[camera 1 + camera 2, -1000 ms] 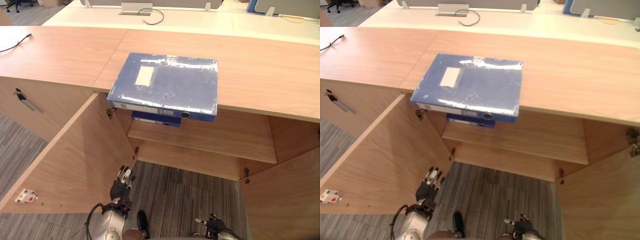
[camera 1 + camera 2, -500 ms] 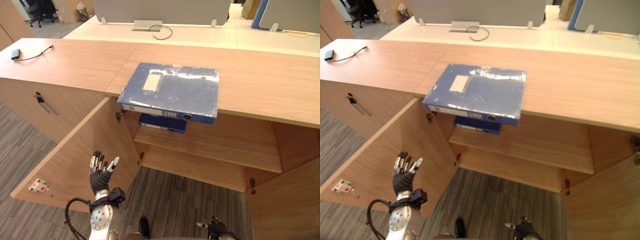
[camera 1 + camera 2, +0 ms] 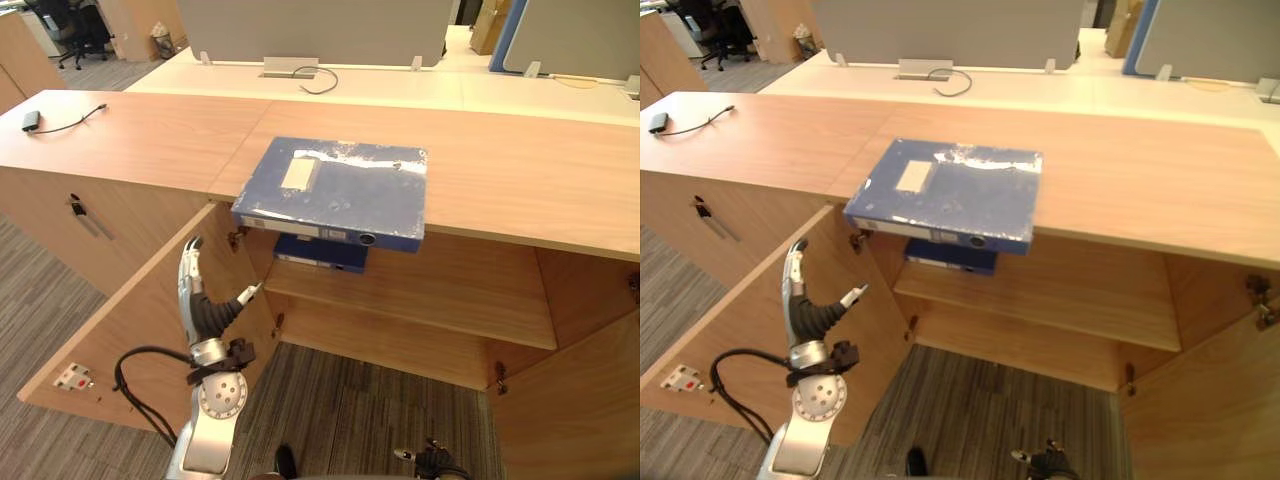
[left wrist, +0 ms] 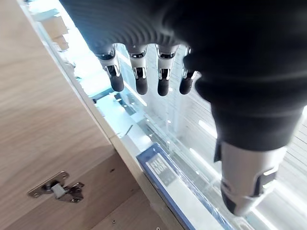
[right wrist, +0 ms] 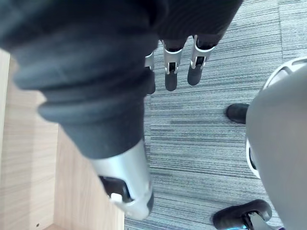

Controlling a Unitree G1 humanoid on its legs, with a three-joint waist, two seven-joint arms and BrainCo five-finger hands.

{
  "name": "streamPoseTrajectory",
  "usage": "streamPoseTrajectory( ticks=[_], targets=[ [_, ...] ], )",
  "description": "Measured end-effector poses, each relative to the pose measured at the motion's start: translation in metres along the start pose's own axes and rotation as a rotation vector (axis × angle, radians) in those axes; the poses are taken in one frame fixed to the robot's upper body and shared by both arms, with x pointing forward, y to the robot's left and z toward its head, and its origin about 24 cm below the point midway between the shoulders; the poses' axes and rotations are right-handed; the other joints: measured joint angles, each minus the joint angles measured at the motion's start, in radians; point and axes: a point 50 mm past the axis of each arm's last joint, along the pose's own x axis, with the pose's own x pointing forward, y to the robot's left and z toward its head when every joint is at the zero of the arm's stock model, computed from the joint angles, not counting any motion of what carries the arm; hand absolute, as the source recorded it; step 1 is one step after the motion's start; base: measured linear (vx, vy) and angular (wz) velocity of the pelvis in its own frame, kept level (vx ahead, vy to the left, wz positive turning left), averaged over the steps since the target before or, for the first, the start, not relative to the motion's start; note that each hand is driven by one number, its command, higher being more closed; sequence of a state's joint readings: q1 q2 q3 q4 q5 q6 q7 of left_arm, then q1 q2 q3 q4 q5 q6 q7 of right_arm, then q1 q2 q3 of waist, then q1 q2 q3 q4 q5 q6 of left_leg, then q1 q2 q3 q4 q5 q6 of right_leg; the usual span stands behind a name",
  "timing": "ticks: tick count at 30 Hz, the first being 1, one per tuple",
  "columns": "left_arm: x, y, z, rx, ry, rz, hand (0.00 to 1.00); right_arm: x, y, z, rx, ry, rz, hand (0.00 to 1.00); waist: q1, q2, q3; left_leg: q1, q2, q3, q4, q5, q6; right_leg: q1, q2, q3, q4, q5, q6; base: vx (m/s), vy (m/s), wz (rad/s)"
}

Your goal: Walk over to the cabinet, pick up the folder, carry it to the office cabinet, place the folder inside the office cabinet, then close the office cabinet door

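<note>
- At the far left, we see a black cable [image 3: 62, 113] lying on the wooden top [image 3: 500, 170].
- Below it, the closed front of the neighbouring unit carries a slim metal handle [image 3: 88, 217].
- Next comes the cabinet's left door [image 3: 140, 330], swung wide open, with a small white tag [image 3: 75, 377] near its lower outer corner.
- The left hand [image 3: 200, 305] is raised in front of that door's inner face. Its fingers are straight and point upward, its thumb is spread toward the cabinet opening, and it holds nothing.
- In its wrist view we see the fingers [image 4: 139, 81] in an even, extended row, clear of the wood, with a door hinge [image 4: 55, 189] lower on the panel.
- The blue folder [image 3: 335, 185] lies flat on the wooden top above the opening, white label up. Its spine faces us and juts a little over the edge. We find it well apart from both hands.
- Directly beneath it, a second blue folder [image 3: 320, 255] lies on the inner shelf [image 3: 450, 300].
- The right hand [image 3: 432, 462] hangs low, above the grey carpet [image 3: 360, 400]. In its wrist view its fingers [image 5: 171, 79] are loosely straight and carry nothing.
- At the far right, the right door [image 3: 570, 400] also stands open.
</note>
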State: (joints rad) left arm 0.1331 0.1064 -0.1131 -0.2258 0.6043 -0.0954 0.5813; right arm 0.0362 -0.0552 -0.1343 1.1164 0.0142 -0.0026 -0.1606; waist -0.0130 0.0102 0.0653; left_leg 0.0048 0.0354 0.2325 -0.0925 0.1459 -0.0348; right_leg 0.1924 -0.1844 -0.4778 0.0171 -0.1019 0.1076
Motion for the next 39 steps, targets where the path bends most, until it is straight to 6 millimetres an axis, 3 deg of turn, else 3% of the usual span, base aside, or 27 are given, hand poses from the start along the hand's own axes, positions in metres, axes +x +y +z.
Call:
streamPoseTrajectory(
  ticks=[7, 30, 39],
  targets=[
    [0.014, -0.006, -0.003, 0.203, -0.087, -0.022, 0.00, 0.001, -0.003, -0.001, -0.008, 0.008, -0.012, 0.00, -0.012, -0.007, -0.013, 0.014, 0.021, 0.011, 0.000, 0.000, -0.002, 0.002, 0.018, 0.027, -0.014, 0.006, -0.009, -0.01, -0.013, -0.14],
    [0.041, -0.008, 0.009, 0.321, -0.223, 0.013, 0.00, 0.001, -0.007, -0.004, 0.037, 0.022, -0.035, 0.00, -0.035, -0.016, -0.024, 0.032, 0.022, 0.026, 0.000, -0.004, -0.007, 0.019, 0.020, 0.041, -0.043, 0.023, -0.011, -0.01, 0.009, -0.02],
    [0.048, -0.020, -0.004, 0.398, -0.225, -0.058, 0.00, 0.001, -0.010, -0.004, 0.034, 0.022, -0.045, 0.00, -0.054, -0.016, -0.028, 0.033, 0.023, 0.029, 0.003, -0.003, -0.007, 0.021, 0.022, 0.043, -0.044, 0.024, -0.012, 0.00, 0.000, 0.00]
  ],
)
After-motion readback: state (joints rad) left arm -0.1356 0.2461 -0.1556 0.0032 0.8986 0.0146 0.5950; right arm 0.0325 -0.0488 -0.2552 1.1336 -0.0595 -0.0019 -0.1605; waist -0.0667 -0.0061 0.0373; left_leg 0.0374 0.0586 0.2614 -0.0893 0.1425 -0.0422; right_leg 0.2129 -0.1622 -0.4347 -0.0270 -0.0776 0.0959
